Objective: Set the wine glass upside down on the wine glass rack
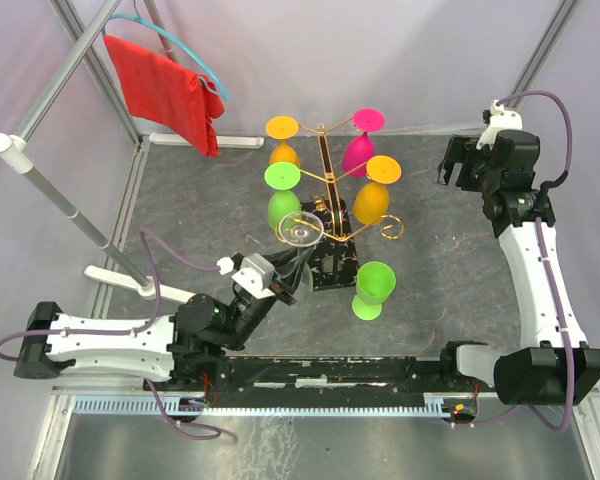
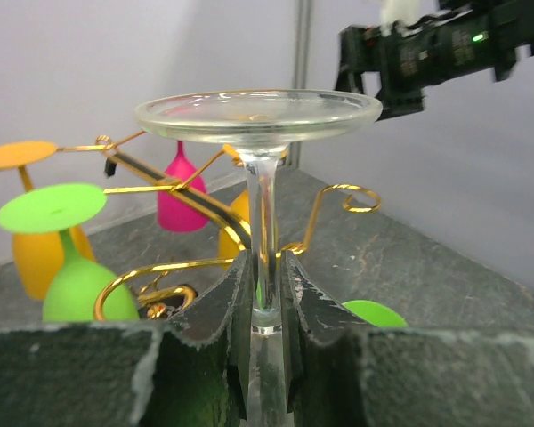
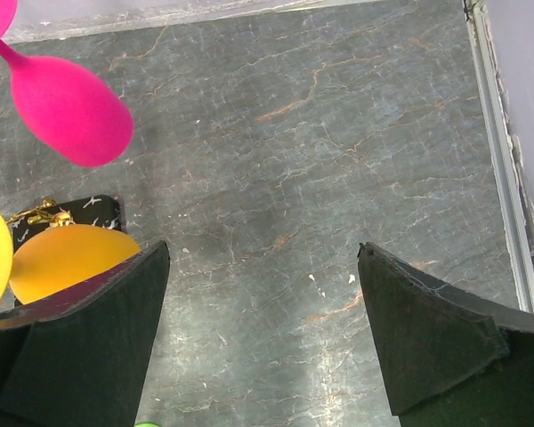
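Left wrist view: we are gripping the wine glass (image 2: 262,178) by its stem, foot up, in our left hand (image 2: 265,277), just beside the wine glass rack (image 2: 205,216). We are not yet hanging it. Our right hand (image 3: 262,258) is gaping wide over the desk (image 3: 338,133).

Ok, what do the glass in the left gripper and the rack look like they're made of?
The wine glass: clear and glossy, so glass or clear plastic; the background shows through its stem and foot. The wine glass rack: thin wire with a shiny gold finish, probably metal. Its base: black with white veins, a marble look; whether it is real stone, I cannot tell.
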Robot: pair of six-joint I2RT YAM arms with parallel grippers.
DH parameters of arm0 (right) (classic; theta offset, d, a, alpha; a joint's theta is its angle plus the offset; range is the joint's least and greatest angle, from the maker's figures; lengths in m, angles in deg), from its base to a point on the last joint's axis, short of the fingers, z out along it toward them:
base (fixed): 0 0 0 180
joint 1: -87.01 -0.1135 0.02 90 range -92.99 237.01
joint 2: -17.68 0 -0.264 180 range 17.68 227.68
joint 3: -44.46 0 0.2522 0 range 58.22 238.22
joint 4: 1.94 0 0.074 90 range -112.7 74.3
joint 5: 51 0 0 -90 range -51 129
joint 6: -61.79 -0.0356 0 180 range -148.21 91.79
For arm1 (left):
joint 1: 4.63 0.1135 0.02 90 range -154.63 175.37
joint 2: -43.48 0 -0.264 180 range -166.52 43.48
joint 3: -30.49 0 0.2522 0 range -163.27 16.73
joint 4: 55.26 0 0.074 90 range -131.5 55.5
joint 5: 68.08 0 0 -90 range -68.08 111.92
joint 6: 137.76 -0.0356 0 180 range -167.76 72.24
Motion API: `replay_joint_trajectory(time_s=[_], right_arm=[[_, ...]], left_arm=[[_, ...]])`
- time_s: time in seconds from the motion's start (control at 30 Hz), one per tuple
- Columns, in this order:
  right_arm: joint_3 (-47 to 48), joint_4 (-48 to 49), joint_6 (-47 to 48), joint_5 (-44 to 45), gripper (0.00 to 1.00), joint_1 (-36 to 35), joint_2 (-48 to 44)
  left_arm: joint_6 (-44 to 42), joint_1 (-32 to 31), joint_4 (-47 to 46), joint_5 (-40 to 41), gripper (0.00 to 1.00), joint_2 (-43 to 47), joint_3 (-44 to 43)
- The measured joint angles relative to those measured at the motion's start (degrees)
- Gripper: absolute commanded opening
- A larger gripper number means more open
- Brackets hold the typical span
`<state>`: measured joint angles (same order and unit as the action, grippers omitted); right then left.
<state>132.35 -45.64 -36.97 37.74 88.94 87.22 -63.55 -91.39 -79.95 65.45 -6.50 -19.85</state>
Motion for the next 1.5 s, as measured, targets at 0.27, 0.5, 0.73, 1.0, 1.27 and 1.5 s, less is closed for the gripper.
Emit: replay_joint_trajectory(time_s=[0.27, 0.5, 0.73, 1.0, 1.27, 1.5], right_arm=[[-0.4, 0.8, 0.0, -0.5, 0.94, 0.0, -0.9], [-2.1, 0.9, 0.0, -1.2, 0.94, 0.0, -1.3], [-2.9, 1.1, 0.0, -1.4, 0.94, 0.0, -1.8], [-3.4, 2.2, 0.0, -1.7, 0.95, 0.0, -2.9], [-3.6, 2.3, 0.5, -1.8, 0.95, 0.0, -3.2], [-3.8, 2.4, 0.6, -1.8, 0.95, 0.0, -3.3]], left_arm=[[6.6, 7.1, -1.4, -2.8, 0.03, -1.7, 4.0], [12.5, 12.3, -4.6, -8.2, 0.03, -5.0, 7.9], [17.2, 17.2, -8.9, -11.2, 0.03, -6.8, 12.5], [19.3, 20.9, -13.6, -13.2, 0.03, -10.1, 13.2], [19.9, 21.7, -17.6, -10.7, 0.03, -9.3, 17.2], [19.1, 21.8, -17.4, -8.7, 0.03, -0.5, 20.2]])
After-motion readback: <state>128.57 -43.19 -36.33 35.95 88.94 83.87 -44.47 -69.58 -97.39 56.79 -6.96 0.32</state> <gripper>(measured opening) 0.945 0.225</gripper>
